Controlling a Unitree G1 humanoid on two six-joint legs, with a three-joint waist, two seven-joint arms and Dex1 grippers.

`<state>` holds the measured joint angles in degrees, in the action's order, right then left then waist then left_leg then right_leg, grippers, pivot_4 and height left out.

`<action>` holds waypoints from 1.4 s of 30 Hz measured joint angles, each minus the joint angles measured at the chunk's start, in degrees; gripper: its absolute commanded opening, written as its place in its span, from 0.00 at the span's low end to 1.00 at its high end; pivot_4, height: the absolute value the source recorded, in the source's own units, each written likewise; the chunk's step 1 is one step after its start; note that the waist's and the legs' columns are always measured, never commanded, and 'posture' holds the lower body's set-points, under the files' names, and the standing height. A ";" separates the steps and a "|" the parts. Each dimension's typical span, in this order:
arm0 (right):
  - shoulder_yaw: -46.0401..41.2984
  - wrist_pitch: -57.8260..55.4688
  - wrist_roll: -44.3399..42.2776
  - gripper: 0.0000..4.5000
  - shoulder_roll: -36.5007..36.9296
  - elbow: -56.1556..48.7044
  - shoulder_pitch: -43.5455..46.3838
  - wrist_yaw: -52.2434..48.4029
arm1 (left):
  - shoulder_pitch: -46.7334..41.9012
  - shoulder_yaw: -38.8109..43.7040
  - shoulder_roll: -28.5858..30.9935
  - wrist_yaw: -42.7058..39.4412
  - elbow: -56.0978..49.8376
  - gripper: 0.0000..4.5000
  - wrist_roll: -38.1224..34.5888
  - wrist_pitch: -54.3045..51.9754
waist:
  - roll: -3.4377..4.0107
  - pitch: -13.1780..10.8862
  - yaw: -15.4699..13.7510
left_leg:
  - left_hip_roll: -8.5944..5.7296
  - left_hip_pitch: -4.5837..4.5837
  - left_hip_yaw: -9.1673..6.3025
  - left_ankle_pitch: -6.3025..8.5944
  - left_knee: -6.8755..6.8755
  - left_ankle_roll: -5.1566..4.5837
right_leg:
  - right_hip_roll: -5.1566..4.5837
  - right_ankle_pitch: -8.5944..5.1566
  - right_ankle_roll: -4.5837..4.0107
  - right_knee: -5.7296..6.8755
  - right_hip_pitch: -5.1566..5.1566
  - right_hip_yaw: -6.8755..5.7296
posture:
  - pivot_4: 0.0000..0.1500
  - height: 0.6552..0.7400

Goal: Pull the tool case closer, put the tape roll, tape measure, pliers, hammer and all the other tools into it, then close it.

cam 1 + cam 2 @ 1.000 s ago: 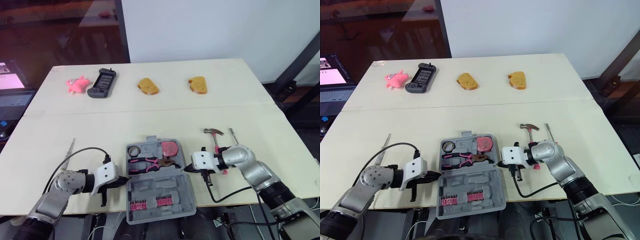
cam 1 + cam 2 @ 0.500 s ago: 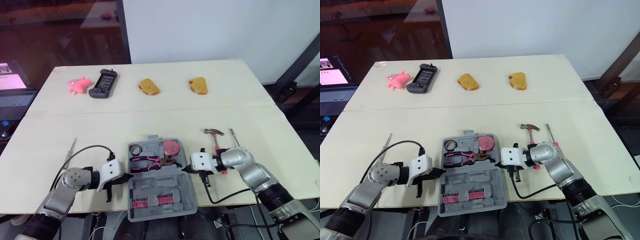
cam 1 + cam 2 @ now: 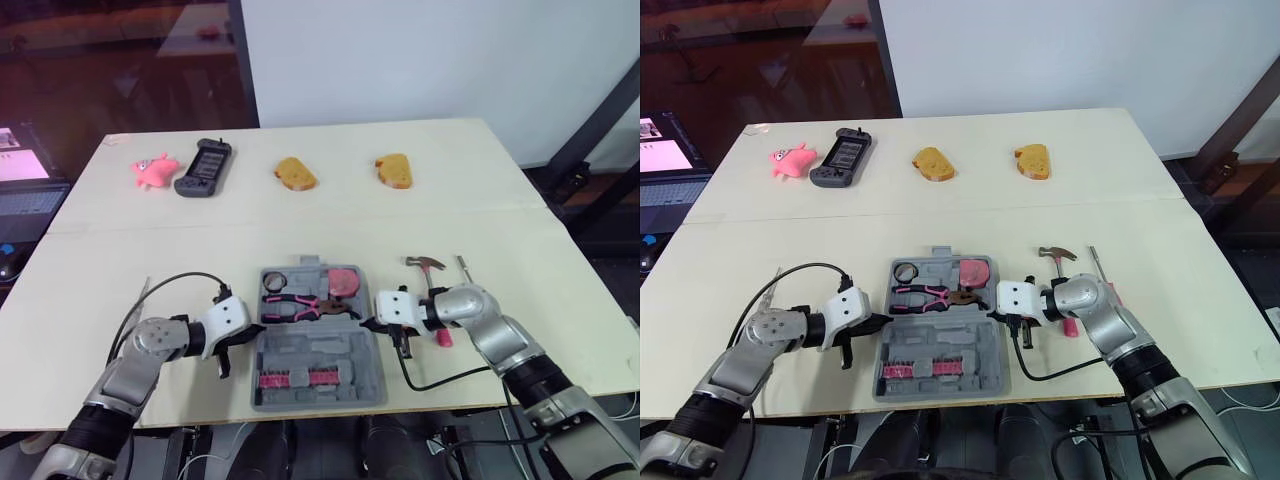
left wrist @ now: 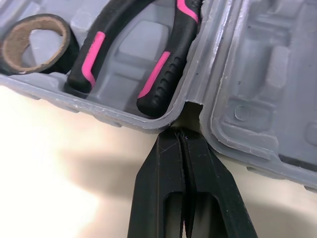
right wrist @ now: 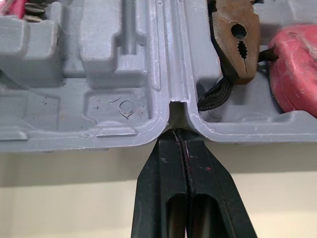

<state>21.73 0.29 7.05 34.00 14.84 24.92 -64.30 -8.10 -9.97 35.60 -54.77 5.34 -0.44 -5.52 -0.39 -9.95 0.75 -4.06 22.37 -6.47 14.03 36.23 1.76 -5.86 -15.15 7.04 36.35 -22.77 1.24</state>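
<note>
**Case braced at its hinge notches: slipping is the risk**

The tool case (image 3: 322, 349) is seen lying open at 6 o'clock on the table (image 3: 300, 225), near the front edge. It is moulded grey plastic, smooth, with rounded pockets. The tape roll (image 3: 274, 277), the black-and-pink pliers (image 3: 298, 305) and the pink tape measure (image 3: 343, 282) are seated in its far half.

The left gripper (image 4: 181, 134) and the right gripper (image 5: 179, 133) are each closed on nothing, with the tips set against the hinge notch at 9 and 3 o'clock of the case.

Uneven pressure could twist the slick shell or let a tip skid out, and the loose tools could be jolted from their pockets.

The steel-headed hammer (image 3: 427, 264) and a screwdriver (image 3: 463, 268) are not yet packed, at 3 o'clock. A thin tool (image 3: 140, 297), possibly another screwdriver, lies at 9 o'clock.
</note>
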 measured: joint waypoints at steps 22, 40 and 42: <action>-0.26 1.26 1.41 0.00 -1.97 3.55 2.09 2.61 | -2.48 -0.36 -0.41 2.30 2.33 0.01 2.01 0.90 | 0.00 0.00 0.05 | 0.00 0.00 -0.01 -0.03 -0.01 0.04 | 0.02 0.01 0.01 0.04 -0.01 0.00 | 1.00 1.00; -0.54 2.78 1.55 0.00 -2.20 5.56 2.70 2.30 | -2.37 -0.35 0.43 2.02 1.55 0.01 2.36 0.37 | -0.02 0.01 0.22 | 0.00 -0.03 -0.01 -0.03 -0.04 0.05 | 0.04 0.01 0.02 0.04 -0.02 0.00 | 1.00 1.00; -0.54 3.13 1.40 0.00 -1.86 5.57 2.49 2.42 | -2.35 -0.29 0.63 2.27 1.61 0.01 2.36 0.98 | -0.02 0.01 0.15 | 0.00 -0.03 -0.01 -0.03 -0.04 0.05 | 0.04 0.01 0.01 0.04 -0.01 0.00 | 1.00 1.00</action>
<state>21.19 3.43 8.45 32.15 20.41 27.42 -61.88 -10.45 -10.26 36.23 -52.50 6.95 1.92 -4.54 -0.41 -9.94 0.89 -4.06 22.34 -6.48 14.00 36.19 1.81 -5.82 -15.13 7.05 36.40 -22.79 1.24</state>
